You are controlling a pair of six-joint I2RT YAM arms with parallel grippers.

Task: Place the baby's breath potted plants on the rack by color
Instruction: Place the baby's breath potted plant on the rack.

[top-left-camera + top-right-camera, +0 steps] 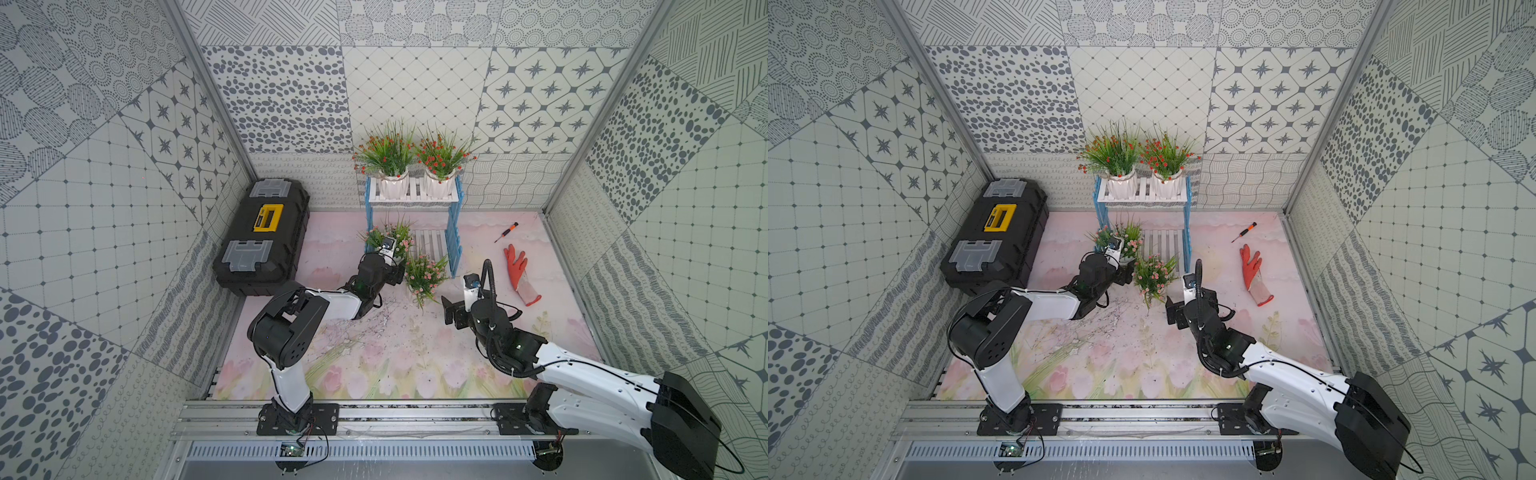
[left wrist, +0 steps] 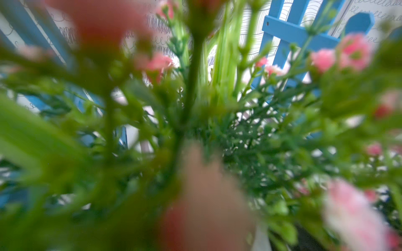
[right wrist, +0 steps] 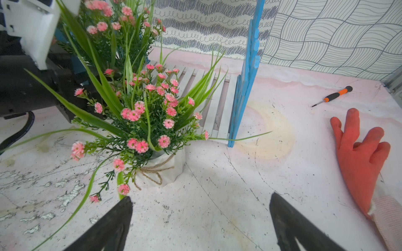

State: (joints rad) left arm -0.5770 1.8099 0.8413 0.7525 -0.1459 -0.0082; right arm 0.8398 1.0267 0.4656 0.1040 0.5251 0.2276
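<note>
Two red-orange baby's breath potted plants [image 1: 384, 151] [image 1: 440, 156] stand side by side on the top shelf of the blue and white rack [image 1: 415, 198]. A pink plant [image 1: 390, 237] is at the left front of the lower shelf, and my left gripper [image 1: 398, 266] is shut at its pot. Whether the pot rests on the shelf is hidden, and foliage [image 2: 217, 121] fills the left wrist view. A second pink plant [image 1: 424, 274] [image 3: 150, 121] stands upright on the table in front of the rack. My right gripper [image 3: 201, 195] [image 1: 451, 309] is open just short of it, with nothing between its fingers.
A black and yellow toolbox [image 1: 264, 237] lies against the left wall. To the right of the rack lie an orange screwdriver [image 1: 506, 232] and an orange glove [image 1: 519, 274]. The right half of the lower shelf [image 3: 217, 97] is bare slats.
</note>
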